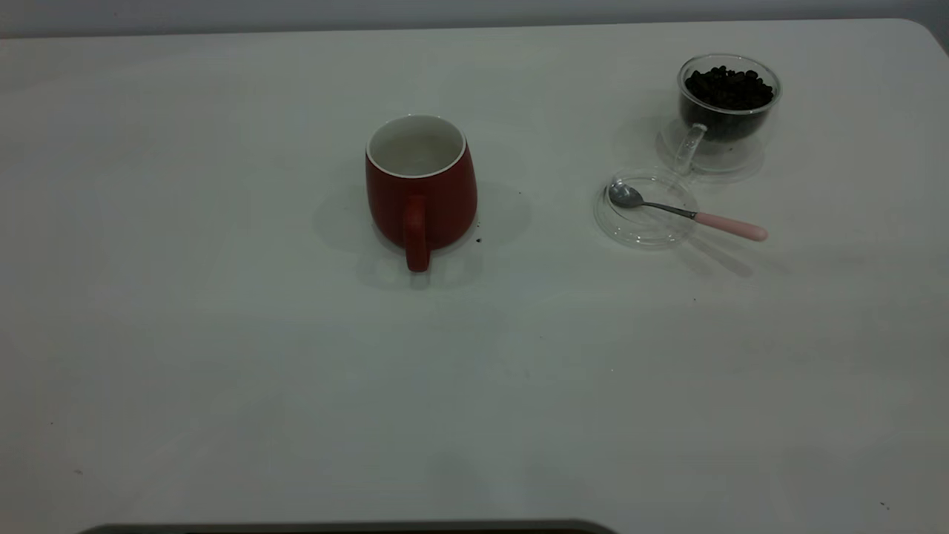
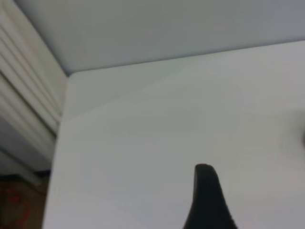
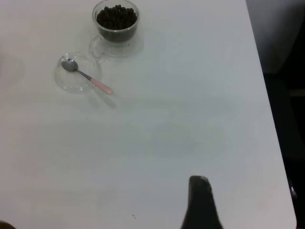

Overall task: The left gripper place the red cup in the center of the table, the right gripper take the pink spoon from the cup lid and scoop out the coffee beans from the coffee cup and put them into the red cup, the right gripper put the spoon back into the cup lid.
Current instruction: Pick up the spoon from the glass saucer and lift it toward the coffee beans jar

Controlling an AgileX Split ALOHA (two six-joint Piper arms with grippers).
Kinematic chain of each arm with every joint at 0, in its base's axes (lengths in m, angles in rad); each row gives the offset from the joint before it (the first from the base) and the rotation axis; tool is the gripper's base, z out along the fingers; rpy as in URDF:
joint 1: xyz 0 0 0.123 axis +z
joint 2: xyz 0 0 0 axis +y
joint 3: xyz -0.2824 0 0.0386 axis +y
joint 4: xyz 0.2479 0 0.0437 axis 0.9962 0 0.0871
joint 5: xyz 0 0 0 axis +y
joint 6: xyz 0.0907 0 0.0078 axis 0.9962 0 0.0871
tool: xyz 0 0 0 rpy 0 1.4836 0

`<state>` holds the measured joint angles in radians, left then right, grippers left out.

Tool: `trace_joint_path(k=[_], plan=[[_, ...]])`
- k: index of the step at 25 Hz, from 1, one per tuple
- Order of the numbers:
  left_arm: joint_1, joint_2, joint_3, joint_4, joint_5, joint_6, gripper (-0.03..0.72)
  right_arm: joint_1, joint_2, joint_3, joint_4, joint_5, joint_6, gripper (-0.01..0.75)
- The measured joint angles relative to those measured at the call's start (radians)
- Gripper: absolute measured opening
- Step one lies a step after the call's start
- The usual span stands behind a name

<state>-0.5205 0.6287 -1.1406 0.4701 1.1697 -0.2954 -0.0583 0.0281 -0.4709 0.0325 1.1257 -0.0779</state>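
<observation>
I see the red cup point(image 1: 421, 185) standing mid tabletop point(image 1: 222, 356). The pink spoon point(image 1: 686, 213) lies in the cup lid point(image 1: 643, 208), near the coffee cup point(image 1: 725, 111). I cannot tell if either pincer is open.

One black fingertip point(image 2: 208, 195) of the left pincer hangs over the table point(image 2: 157, 124) near its rounded corner.

We see a wide white bench point(image 1: 222, 371) with a rounded far right corner, a pale grey wall point(image 1: 445, 11) behind it, and soft, even light.
</observation>
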Motion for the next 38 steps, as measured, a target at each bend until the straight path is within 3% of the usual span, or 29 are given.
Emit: trace_joint_path(k=[9, 15, 36, 38], plan=[[0.000, -0.382, 0.416, -0.337, -0.005, 0.161, 0.569, 0.000, 0.000, 0.000, 0.000, 0.000, 0.000, 0.575], [0.000, -0.586, 0.599, -0.440, -0.027, 0.242, 0.569, 0.000, 0.000, 0.000, 0.000, 0.000, 0.000, 0.575], [0.000, -0.647, 0.653, -0.450, -0.029, 0.247, 0.569, 0.000, 0.000, 0.000, 0.000, 0.000, 0.000, 0.575], [0.026, -0.647, 0.653, -0.451, -0.029, 0.249, 0.569, 0.000, 0.000, 0.000, 0.000, 0.000, 0.000, 0.575]])
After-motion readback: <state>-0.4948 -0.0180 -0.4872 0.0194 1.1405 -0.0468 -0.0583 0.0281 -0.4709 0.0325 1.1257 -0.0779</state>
